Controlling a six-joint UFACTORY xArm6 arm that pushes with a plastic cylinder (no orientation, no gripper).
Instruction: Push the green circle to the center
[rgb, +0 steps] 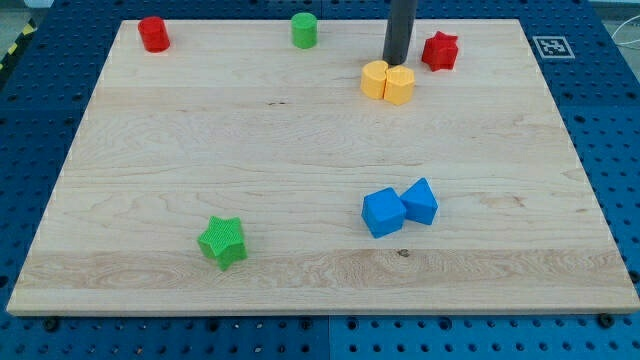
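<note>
The green circle (304, 30) sits near the top edge of the wooden board (300, 270), well apart from my tip (397, 61), off to the view's left of it and a little higher up. Nothing touches it. It is a long way from the middle of the board.

My tip is a plain dark rod end. It has no claw, so there is nothing to spread or pinch. It rests just above two yellow blocks (387, 82), close to them, maybe touching; I cannot tell. A red star (439, 51) is just to the view's right of my tip. A red circle (153, 33) is far to the view's left, past the green circle.

Lower down from my tip are two blue blocks (399, 208) side by side, and a green star (222, 241) far down to the view's left.

I think the push has not begun. Next, my tip should go around to the top side of the green circle, then push it down toward the middle.
</note>
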